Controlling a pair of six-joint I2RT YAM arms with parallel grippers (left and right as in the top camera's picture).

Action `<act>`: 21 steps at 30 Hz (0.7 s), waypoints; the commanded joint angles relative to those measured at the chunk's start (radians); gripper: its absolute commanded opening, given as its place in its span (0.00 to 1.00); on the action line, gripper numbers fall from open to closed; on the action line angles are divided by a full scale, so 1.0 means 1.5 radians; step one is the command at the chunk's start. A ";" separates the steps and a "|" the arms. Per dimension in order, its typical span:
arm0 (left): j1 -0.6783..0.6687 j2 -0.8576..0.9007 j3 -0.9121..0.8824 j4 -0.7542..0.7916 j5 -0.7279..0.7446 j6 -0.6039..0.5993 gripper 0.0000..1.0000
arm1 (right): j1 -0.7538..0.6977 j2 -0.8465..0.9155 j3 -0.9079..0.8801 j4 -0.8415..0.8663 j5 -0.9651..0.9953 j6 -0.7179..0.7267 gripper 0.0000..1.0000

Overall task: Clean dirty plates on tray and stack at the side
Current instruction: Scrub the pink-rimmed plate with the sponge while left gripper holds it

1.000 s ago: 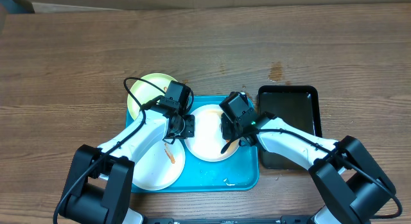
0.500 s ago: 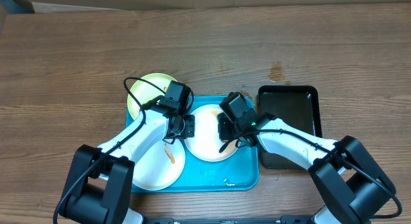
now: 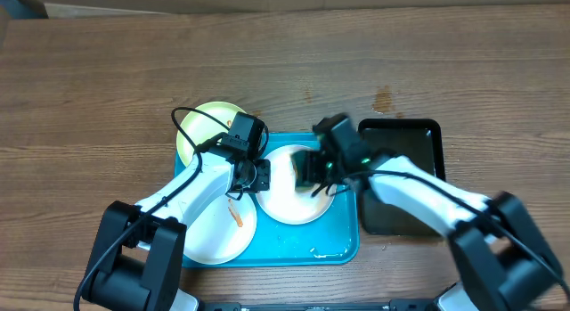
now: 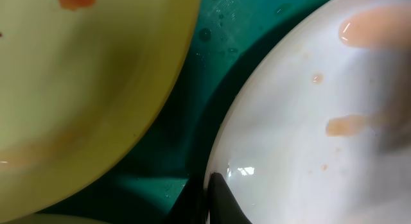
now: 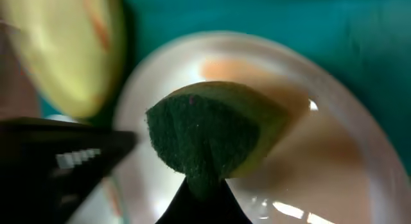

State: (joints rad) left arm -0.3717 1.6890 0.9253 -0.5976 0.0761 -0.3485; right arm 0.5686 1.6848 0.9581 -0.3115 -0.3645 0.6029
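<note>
Plates are being scrubbed one at a time. The right gripper (image 5: 200,195), jaws pinching a sponge (image 5: 205,131), is working over the middle white plate (image 3: 283,202). The left gripper (image 4: 209,208), jaws apparently pinching that plate's left rim, is steadying it. The plate is lying in the blue tray (image 3: 294,247). Orange smears (image 4: 347,124) are showing, so the sponge is needing firm passes across them before stacking.
</note>
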 commanded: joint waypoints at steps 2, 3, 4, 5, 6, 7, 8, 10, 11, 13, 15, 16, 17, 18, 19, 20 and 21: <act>-0.002 0.005 -0.006 0.002 -0.004 -0.005 0.04 | -0.033 -0.097 0.031 -0.041 -0.082 0.003 0.04; -0.002 0.005 -0.006 0.002 -0.004 -0.005 0.04 | -0.035 -0.100 0.030 -0.058 -0.082 0.003 0.04; -0.002 0.005 -0.006 0.002 -0.004 -0.005 0.04 | -0.035 -0.100 0.028 -0.072 -0.082 0.003 0.04; -0.002 0.005 -0.006 0.002 -0.004 -0.005 0.04 | -0.034 -0.099 0.024 -0.080 -0.082 0.003 0.04; -0.002 0.005 -0.006 0.002 -0.004 -0.005 0.04 | -0.030 -0.097 0.015 -0.082 -0.082 0.003 0.04; -0.002 0.005 -0.006 0.002 -0.004 -0.005 0.04 | -0.023 -0.095 0.004 -0.080 -0.079 0.010 0.04; -0.002 0.005 -0.006 0.002 -0.004 -0.005 0.04 | -0.018 -0.092 -0.006 -0.077 -0.073 0.021 0.04; -0.002 0.005 -0.006 0.002 -0.004 -0.005 0.04 | -0.004 -0.084 -0.027 -0.063 -0.056 0.039 0.04; -0.002 0.005 -0.006 0.002 -0.004 -0.005 0.04 | 0.002 -0.081 -0.039 -0.048 -0.051 0.049 0.04; -0.002 0.005 -0.006 0.002 -0.004 -0.005 0.04 | 0.019 -0.078 -0.075 0.010 -0.047 0.070 0.04; -0.002 0.005 -0.006 0.002 -0.004 -0.005 0.04 | 0.035 -0.078 -0.113 0.086 -0.047 0.091 0.04; -0.002 0.005 -0.006 0.002 -0.004 -0.005 0.04 | 0.039 -0.078 -0.127 0.118 -0.047 0.103 0.04; -0.002 0.005 -0.006 0.002 -0.004 -0.005 0.04 | 0.043 -0.078 -0.146 0.159 -0.047 0.120 0.04; -0.002 0.005 -0.006 0.002 -0.004 -0.005 0.04 | 0.044 -0.077 -0.161 0.196 -0.047 0.136 0.04; -0.002 0.005 -0.006 0.002 -0.004 -0.005 0.04 | 0.044 -0.076 -0.174 0.226 -0.047 0.146 0.04; -0.002 0.005 -0.006 0.002 -0.004 -0.005 0.04 | 0.044 -0.075 -0.187 0.257 -0.045 0.157 0.04; -0.002 0.005 -0.006 0.002 -0.004 -0.005 0.04 | 0.044 -0.072 -0.200 0.285 -0.041 0.164 0.04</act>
State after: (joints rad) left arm -0.3717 1.6890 0.9253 -0.5972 0.0757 -0.3485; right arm 0.6357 1.5738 0.6960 0.0540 -0.4381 0.7750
